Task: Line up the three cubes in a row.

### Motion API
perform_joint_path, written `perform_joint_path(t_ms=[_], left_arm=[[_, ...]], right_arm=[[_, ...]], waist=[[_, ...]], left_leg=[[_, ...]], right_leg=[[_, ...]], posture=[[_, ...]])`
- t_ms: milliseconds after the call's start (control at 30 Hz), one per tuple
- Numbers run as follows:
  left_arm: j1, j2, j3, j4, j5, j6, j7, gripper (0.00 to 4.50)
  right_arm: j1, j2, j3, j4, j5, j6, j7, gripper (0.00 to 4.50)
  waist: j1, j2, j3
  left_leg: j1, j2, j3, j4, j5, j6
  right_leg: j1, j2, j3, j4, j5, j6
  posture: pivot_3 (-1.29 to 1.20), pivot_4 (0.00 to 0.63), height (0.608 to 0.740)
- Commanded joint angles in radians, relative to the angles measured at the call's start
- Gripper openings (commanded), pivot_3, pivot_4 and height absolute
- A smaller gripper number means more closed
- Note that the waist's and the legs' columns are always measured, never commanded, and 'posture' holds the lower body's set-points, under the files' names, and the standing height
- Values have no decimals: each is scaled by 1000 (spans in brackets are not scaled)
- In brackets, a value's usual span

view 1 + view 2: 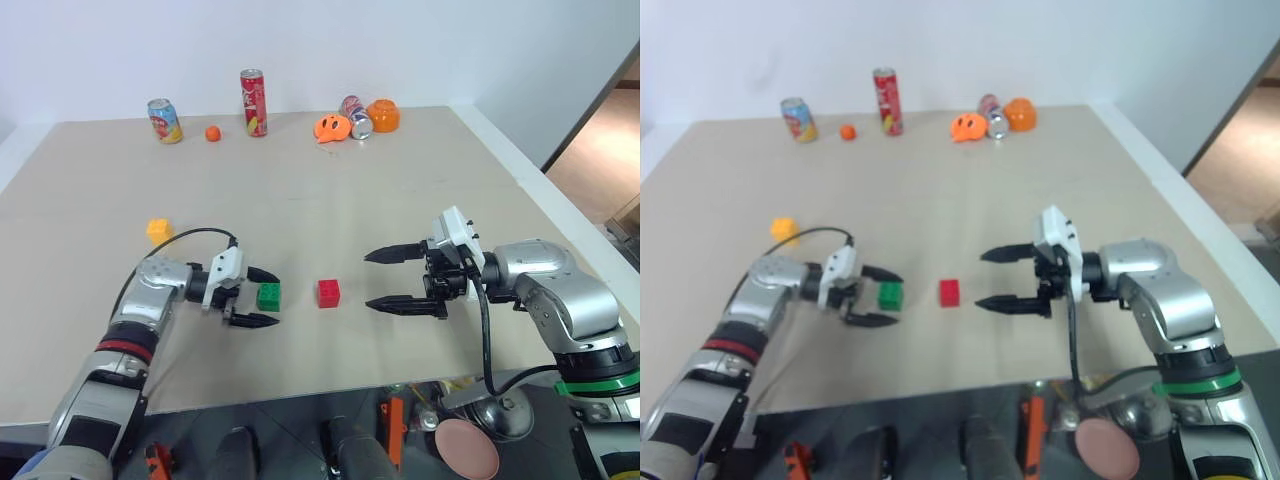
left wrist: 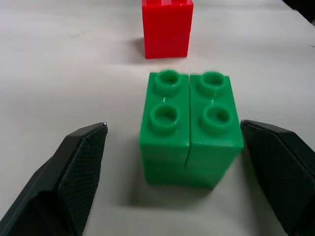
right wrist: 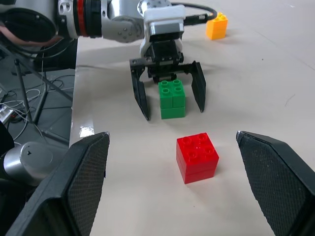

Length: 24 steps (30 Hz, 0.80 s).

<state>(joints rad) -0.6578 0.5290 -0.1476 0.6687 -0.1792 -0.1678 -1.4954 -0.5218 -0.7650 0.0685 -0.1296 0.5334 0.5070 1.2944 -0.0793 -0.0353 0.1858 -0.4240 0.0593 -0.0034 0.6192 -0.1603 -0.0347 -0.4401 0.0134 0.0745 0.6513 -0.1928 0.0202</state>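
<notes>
While the left gripper (image 1: 262, 297) sits wide open around the green cube (image 1: 268, 295) without touching it, the red cube (image 1: 328, 292) sits just beside, its top cut off in the left wrist view. Right gripper (image 1: 405, 279) gapes empty; the yellow cube (image 1: 159, 230) sits well apart.

Beige table (image 1: 330, 200) against a plain white wall (image 1: 300, 40), brown floor (image 1: 600, 160) alongside.

Along the tabletop's (image 1: 400, 230) far edge: a short can (image 1: 165, 121) near the left corner, an orange ball (image 1: 213, 133), a tall red can (image 1: 253, 102), then orange toys (image 1: 332, 127) flanking a tipped can (image 1: 356, 118).
</notes>
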Motion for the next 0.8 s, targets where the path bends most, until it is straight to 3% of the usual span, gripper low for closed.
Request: perform_joint_path(t_ms=[33,500,667,800], left_arm=[[36,65,26,-16,-3,41,-13,4493],[192,321,125,-314,-138,315,-86,4493],[264,348,269,-430,-241,448,32,4493],[375,303,417,-577,-327,540,210,4493]], right_arm=[[-34,2,-7,0,3,-14,16,4268],[-105,25,22,73,-32,-44,68,4268],[-175,108,6,132,-59,-67,-34,4268],[-227,187,12,142,-62,-62,-99,4268]], waist=[[-1,0,0],[-1,0,0],[1,0,1],[-1,0,1]], left_leg=[[0,0,0,0,0,0],[-1,1,0,-2,0,0],[-2,1,0,-2,0,0],[-2,2,2,-2,0,0]], right_leg=[[0,0,0,0,0,0],[-2,0,0,0,-1,-1],[-2,-1,-1,0,-1,-1],[-3,-1,-1,0,-1,-1]], posture=[[0,150,740],[0,150,740],[0,150,740],[0,150,740]])
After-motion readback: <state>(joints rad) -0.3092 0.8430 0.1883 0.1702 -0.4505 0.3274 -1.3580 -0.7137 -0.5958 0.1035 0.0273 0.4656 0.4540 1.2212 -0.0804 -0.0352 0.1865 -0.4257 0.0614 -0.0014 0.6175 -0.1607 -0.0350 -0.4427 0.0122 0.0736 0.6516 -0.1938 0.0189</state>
